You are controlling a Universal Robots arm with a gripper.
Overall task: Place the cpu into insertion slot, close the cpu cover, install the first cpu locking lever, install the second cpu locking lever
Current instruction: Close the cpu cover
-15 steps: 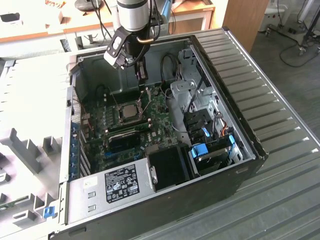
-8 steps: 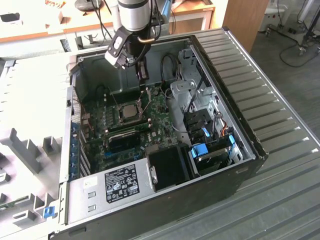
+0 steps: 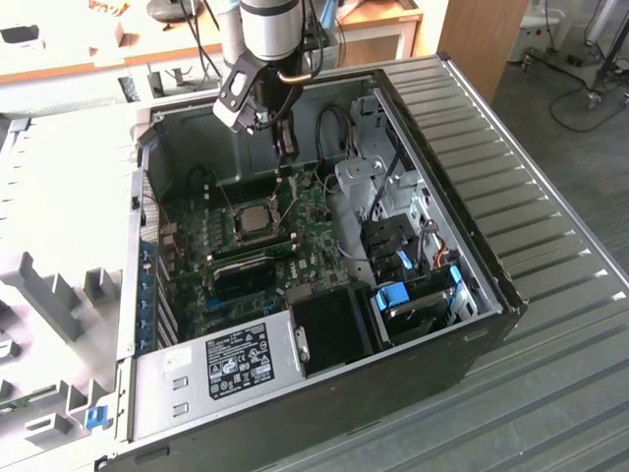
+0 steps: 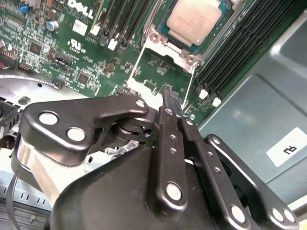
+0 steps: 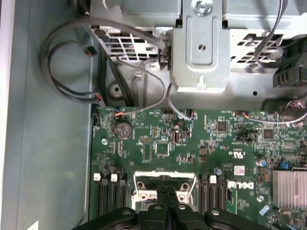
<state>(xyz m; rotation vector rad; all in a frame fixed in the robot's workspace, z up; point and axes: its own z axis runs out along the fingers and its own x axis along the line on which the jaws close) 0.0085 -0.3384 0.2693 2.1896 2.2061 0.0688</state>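
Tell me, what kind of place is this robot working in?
Probably a workshop or robot lab: an opened computer case sits on a ribbed metal bench, the gripper hangs above its green circuit board, and a wooden desk stands behind.

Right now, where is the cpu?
In the second wrist view the cpu sits in the insertion slot, between two banks of memory slots, just beyond the open cpu cover and the gripper.

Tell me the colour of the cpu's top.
The cpu is dull silver-grey, plain metal; clearest in the second wrist view, against the green circuit board.
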